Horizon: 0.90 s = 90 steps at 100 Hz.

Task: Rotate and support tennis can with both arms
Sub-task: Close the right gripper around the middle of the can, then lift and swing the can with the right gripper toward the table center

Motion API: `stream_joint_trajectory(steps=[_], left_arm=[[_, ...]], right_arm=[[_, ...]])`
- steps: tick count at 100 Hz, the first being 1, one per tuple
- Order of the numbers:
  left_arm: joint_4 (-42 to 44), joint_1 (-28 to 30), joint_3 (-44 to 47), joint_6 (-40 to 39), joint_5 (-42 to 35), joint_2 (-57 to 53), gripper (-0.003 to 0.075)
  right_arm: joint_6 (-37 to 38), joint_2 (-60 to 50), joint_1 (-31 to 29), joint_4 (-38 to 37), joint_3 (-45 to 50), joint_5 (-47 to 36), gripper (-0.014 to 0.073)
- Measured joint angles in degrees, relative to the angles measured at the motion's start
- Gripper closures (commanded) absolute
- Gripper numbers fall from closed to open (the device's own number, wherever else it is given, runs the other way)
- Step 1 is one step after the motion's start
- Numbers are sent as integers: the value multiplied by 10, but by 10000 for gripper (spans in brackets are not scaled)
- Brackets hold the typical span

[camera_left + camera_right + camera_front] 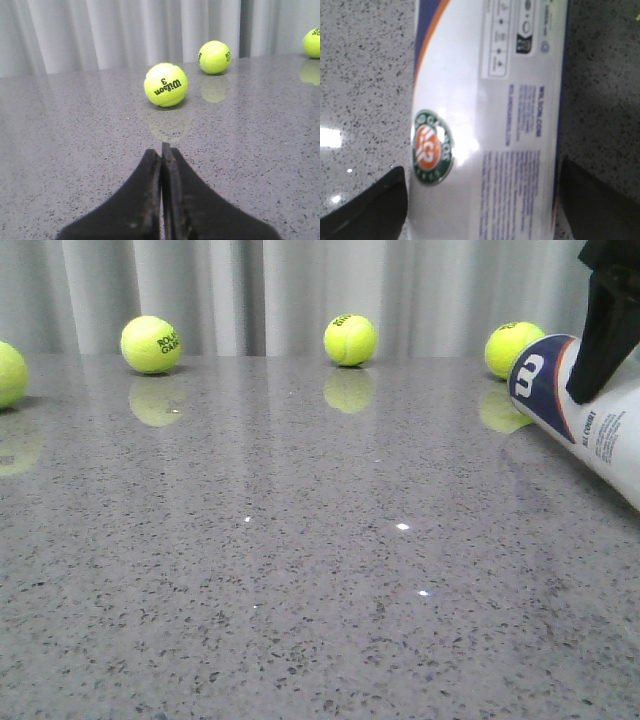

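The tennis can [487, 120] lies on the counter [300, 570] at 3 o'clock, long axis running 10-to-4, between the right gripper's [482, 200] wide jaws; the left gripper's [161, 200] jaws are closed, empty.

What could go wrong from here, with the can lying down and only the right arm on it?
1. The tennis can lies on its side; the right gripper straddles it, and it may roll or slip when rotated.
2. The left gripper is shut, far from the can, so no second support.
3. A tennis ball behind could get knocked.
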Motion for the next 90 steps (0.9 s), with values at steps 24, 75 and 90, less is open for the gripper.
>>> stream_joint_trajectory(steps=[24,75,90], left_arm=[[0,0,0,0,0,0,741],[0,0,0,0,0,0,741],[0,0,0,0,0,0,741]], right_arm=[[0,11,0,1,-3,-7,335],[-133,33,67,1,-145,70,366],[-216,84,110,1,-219,111,366]])
